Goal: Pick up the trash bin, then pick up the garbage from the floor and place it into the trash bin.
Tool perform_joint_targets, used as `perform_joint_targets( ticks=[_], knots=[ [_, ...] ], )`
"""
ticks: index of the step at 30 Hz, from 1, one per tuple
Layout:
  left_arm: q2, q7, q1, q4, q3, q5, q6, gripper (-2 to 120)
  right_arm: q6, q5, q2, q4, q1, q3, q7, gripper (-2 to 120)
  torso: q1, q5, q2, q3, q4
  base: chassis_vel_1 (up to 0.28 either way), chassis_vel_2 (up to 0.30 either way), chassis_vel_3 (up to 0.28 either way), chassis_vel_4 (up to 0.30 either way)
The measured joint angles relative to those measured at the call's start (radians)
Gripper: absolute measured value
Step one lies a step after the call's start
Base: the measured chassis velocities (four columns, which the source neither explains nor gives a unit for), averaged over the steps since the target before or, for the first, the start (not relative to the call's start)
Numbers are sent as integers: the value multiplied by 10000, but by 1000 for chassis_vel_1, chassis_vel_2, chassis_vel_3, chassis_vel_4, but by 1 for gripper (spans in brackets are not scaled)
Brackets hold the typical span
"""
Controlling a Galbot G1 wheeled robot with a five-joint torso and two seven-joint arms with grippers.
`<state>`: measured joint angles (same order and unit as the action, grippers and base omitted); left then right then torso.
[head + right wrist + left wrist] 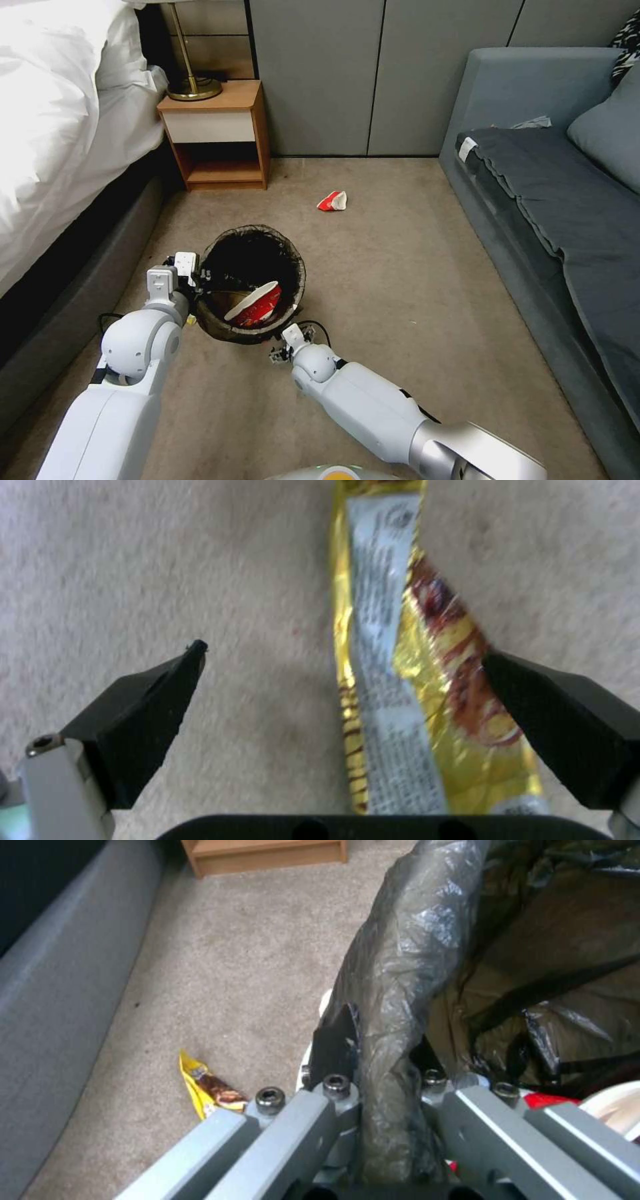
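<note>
I see the bin (252, 283) held off the carpet (400, 280) by my left gripper (200, 280), which is clamped on its rim at the side toward the bed (60, 120). In the left wrist view the two fingers (333, 1045) pinch the bag (400, 990) folded over the rim, one outside and one inside. A red-and-white cup (255, 305) lies tilted inside the bin, near the edge closest to me.

My right gripper (280, 353) is low at the carpet, just beside the near edge of the bin. In the right wrist view its fingers (143, 715) stand wide apart and point down at the floor. A yellow wrapper (407, 680) lies flat on the carpet between them. It is not in the middle: it lies close to one finger, and its edge seems to touch or pass under that finger, while bare carpet separates it from the other finger. The fingers do not grip it yet.

A second yellow wrapper (207, 1087) is on the carpet beside the bin, on the bed side, seen in the left wrist view close to the left gripper. One more crushed red-and-white cup (332, 201) lies on the open carpet well beyond the bin, between the nightstand (217, 133) and the sofa (553, 200).
</note>
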<state>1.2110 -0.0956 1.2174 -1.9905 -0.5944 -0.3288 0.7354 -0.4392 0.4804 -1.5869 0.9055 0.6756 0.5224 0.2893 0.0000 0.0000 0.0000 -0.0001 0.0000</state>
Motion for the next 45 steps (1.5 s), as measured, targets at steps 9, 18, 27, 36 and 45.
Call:
perform_joint_targets(
  ticks=[9, 18, 27, 36, 45],
  knots=[
    [30, 6, 49, 0, 27, 16, 0, 0, 8, -111, 14, -292, 77, -106, -150, 100, 0, 0, -1, 0, 1, 0, 0, 0, 0],
    [26, 14, 30, -5, 87, 27, 0, 0, 38, -405, 114, -687, -25, -518, -219, 100, 0, 3, 0, 0, 1, 0, 0, 0, 0],
    [21, 23, 0, -45, 141, 58, 0, 0, 87, -846, 140, -912, -111, -696, -303, 100, 0, 0, 0, 0, 3, 0, 0, 0, 0],
    [-29, 16, -40, -256, 130, 49, -1, 0, -12, -832, 116, -865, -81, -733, -304, 92, -1, -2, 0, 0, -1, 0, 0, 0, 0],
    [-84, -7, 22, -546, 54, 48, -1, 0, -61, -819, 113, -836, -55, -728, -388, 70, -1, 2, 1, -2, -1, 0, 0, 0, 0]
  ],
)
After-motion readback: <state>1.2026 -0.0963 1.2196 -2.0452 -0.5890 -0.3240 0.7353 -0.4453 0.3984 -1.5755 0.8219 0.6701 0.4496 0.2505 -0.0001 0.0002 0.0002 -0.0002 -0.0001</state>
